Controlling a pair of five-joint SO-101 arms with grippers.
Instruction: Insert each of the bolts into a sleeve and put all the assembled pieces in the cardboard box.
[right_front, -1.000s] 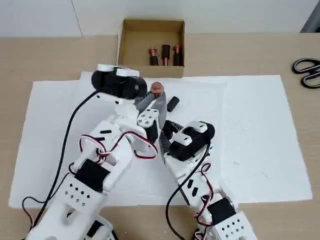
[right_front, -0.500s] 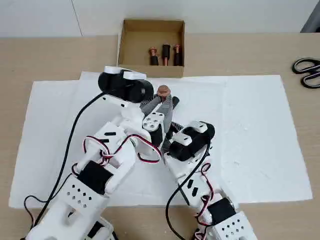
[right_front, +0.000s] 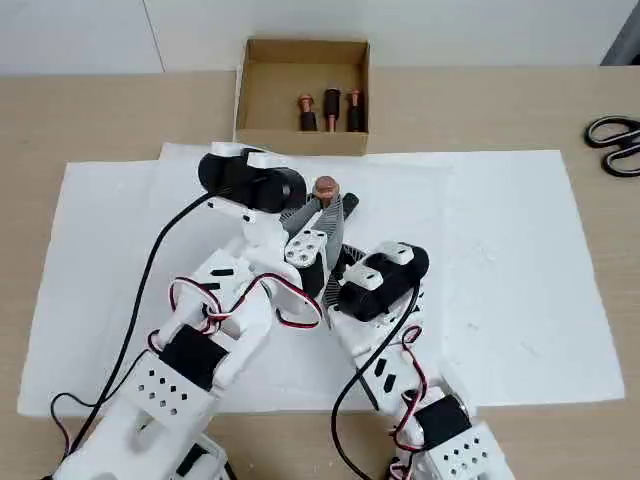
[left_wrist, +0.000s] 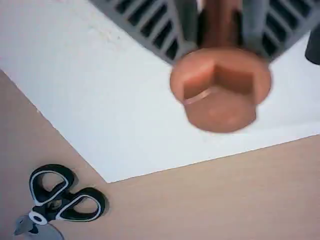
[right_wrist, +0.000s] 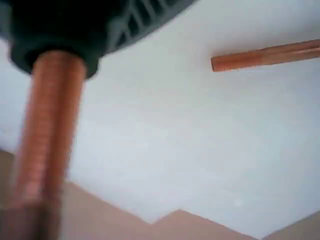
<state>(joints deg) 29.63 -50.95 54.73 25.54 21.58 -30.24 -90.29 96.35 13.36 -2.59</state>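
Observation:
My left gripper (right_front: 325, 207) is shut on a copper bolt (right_front: 325, 186) over the white paper, just in front of the cardboard box (right_front: 243, 95). In the left wrist view the bolt's hex head (left_wrist: 220, 90) sticks out past the grey fingers (left_wrist: 145, 20). My right gripper (right_front: 336, 262) lies mostly under the left one and holds a black sleeve (right_wrist: 47, 47), with a threaded copper shaft (right_wrist: 47, 135) standing out of it. Three assembled pieces (right_front: 330, 110) lie in the box. A loose black sleeve (right_front: 349, 205) rests beside the left gripper.
White paper (right_front: 500, 260) covers the table's middle, with bare room on its right half. Scissors (right_front: 615, 140) lie at the far right edge, also in the left wrist view (left_wrist: 60, 200). A copper rod-like piece (right_wrist: 265, 56) lies on the paper.
My left gripper has carried the bolt a little right and nearer, closing in on the right gripper. The right arm has stayed put.

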